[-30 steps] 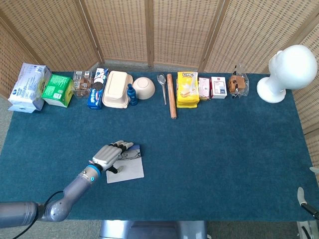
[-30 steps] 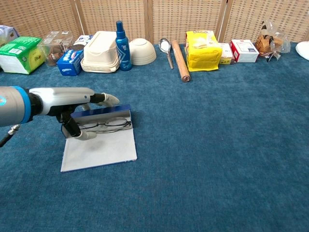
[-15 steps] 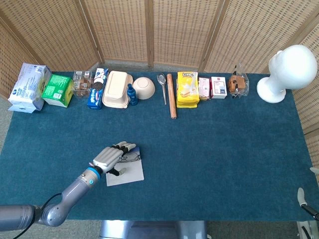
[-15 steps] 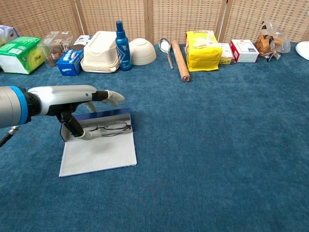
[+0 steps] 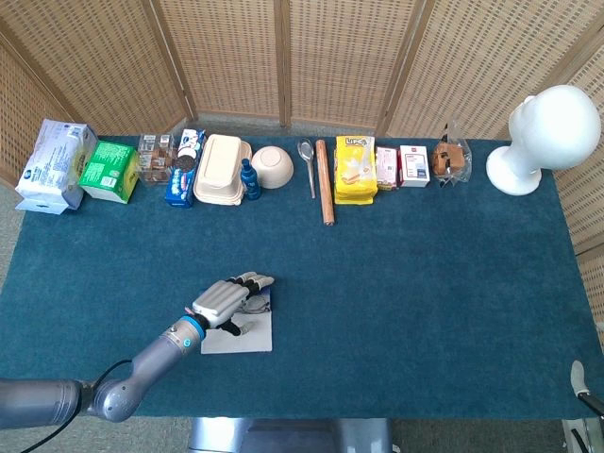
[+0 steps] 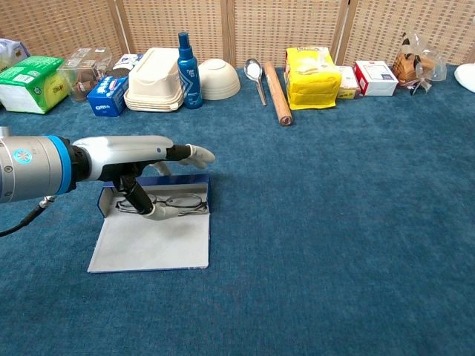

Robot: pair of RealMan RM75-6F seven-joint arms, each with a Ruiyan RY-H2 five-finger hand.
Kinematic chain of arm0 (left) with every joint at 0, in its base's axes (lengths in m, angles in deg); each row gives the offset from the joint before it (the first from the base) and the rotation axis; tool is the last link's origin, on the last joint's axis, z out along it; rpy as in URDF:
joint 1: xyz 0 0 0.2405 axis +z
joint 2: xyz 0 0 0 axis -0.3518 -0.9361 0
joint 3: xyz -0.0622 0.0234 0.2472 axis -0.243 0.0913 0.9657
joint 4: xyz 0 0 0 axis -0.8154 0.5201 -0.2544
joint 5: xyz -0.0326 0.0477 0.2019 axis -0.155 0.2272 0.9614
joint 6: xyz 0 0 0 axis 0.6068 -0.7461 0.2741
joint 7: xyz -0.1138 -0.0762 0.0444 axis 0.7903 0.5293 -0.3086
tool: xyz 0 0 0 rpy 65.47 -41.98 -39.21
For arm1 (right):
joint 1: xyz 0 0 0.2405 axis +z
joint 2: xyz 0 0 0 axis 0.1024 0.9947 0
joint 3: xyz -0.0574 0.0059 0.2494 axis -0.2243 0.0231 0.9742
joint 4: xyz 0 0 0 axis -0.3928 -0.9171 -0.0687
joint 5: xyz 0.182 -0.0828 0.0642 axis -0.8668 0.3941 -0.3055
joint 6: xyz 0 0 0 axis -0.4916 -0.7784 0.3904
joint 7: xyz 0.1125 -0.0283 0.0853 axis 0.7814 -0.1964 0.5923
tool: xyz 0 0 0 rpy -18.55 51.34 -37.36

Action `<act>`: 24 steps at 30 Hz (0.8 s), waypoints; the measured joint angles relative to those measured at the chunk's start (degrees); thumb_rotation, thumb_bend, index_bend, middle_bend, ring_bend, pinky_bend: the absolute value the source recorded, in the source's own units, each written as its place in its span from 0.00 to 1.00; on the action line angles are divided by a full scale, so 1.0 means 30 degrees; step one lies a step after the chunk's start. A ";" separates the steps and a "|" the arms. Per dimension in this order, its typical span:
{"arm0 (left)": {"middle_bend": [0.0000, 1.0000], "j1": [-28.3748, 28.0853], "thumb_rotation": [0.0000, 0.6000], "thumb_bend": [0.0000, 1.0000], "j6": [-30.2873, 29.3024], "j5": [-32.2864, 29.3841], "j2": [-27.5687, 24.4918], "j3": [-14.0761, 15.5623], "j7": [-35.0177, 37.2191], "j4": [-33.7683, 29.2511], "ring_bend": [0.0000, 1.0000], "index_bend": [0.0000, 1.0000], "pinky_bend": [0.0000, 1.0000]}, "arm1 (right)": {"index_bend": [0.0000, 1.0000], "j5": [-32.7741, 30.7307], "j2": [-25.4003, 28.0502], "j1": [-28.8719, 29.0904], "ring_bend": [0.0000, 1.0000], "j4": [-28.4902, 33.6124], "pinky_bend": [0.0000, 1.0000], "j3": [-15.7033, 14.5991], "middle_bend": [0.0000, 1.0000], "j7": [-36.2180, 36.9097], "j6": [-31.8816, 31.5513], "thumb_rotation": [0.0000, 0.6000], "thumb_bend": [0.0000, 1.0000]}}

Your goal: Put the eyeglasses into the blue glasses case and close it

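The blue glasses case (image 6: 148, 241) lies open on the teal cloth at front left, its grey lid flat toward me; in the head view the case (image 5: 250, 337) is partly under my hand. The eyeglasses (image 6: 172, 202) rest inside its far trough. My left hand (image 6: 141, 157) hovers over that trough with its fingers stretched out to the right. Its thumb reaches down to the glasses' middle. In the head view the left hand (image 5: 226, 300) covers most of the glasses. Only a tip of my right hand (image 5: 577, 376) shows at the bottom right corner.
Along the back edge stand a green box (image 6: 30, 83), a blue spray bottle (image 6: 185, 61), a cream lunchbox (image 6: 154, 78), a bowl (image 6: 219, 78), a rolling pin (image 6: 277, 92) and a yellow packet (image 6: 312, 76). A white mannequin head (image 5: 545, 138) stands far right.
My left hand has slid right and nearer along the trough, thumb still down by the glasses. The case's far wall and the glasses shifted slightly toward me.
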 measured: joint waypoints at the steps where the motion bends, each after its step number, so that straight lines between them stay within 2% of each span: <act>1: 0.08 -0.0035 0.97 0.36 0.0050 0.0103 0.0000 0.0016 0.0065 -0.0036 0.00 0.00 0.16 | 0.04 0.0014 0.0006 -0.0012 0.11 0.0010 0.18 -0.0002 0.28 -0.0003 -0.0025 1.00 0.40; 10: 0.08 -0.0107 0.96 0.36 0.0197 0.0947 -0.0591 0.0698 0.0287 -0.1020 0.00 0.00 0.17 | 0.03 0.0275 0.0074 -0.0117 0.11 0.0173 0.18 -0.0051 0.28 -0.0070 -0.0265 1.00 0.40; 17: 0.08 0.0506 0.96 0.36 -0.0450 0.1300 -0.1730 0.1697 0.0416 -0.2261 0.00 0.00 0.16 | 0.03 0.0396 0.0028 -0.0037 0.11 0.0151 0.18 -0.0060 0.28 -0.0051 -0.0190 1.00 0.40; 24: 0.08 0.0974 0.96 0.36 -0.0688 0.1761 -0.2057 0.2280 0.0791 -0.2615 0.00 0.00 0.14 | 0.03 0.0543 -0.0103 0.0083 0.10 0.0014 0.18 -0.0078 0.28 0.0024 -0.0072 1.00 0.40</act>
